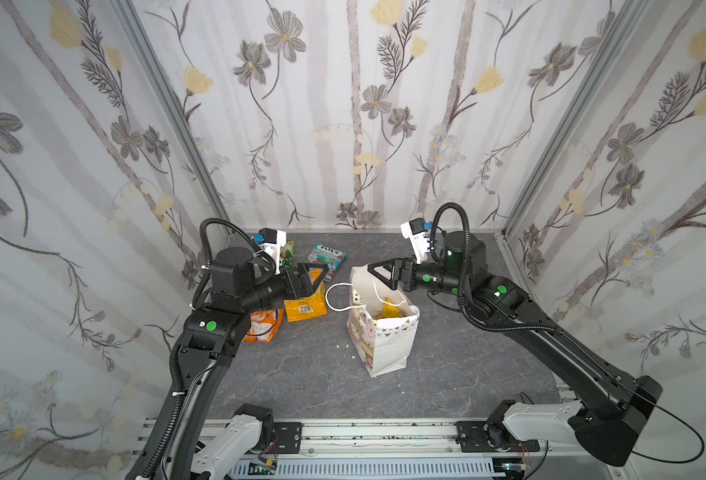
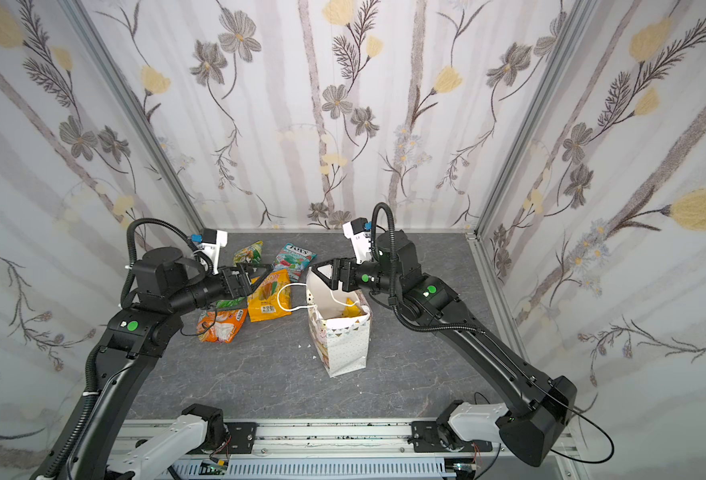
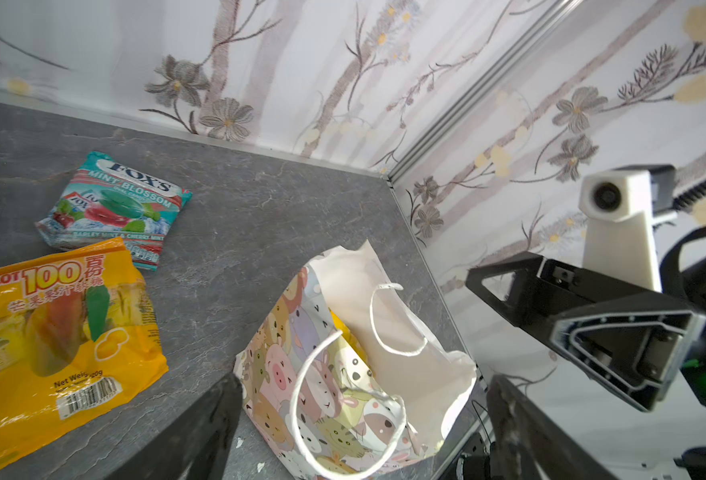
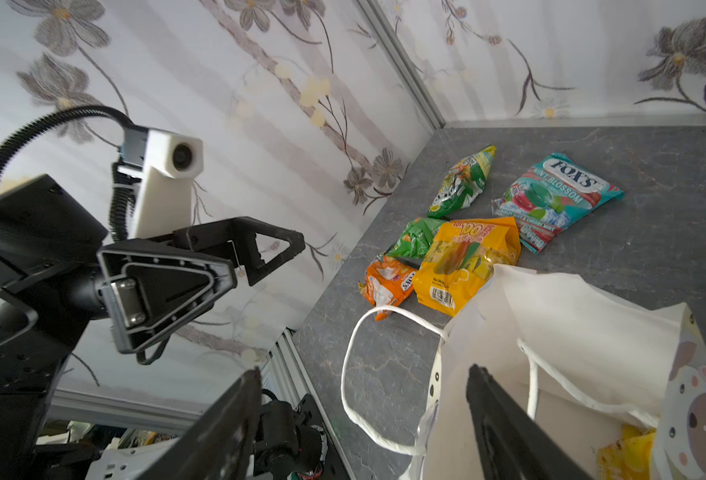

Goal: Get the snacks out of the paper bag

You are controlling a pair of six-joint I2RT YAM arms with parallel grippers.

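The paper bag stands upright mid-table with its mouth open, one cord handle hanging over its left side. A yellow snack lies inside. My right gripper is open at the bag's back rim; both fingers are in the air above the bag. My left gripper hangs open and empty over the snacks to the left of the bag. These are the teal FOX'S, orange-yellow, small orange, yellow-green and green packets.
Floral-papered walls close the grey table on three sides. An aluminium rail with both arm bases runs along the front edge. A few white paper scraps lie by the bag's foot.
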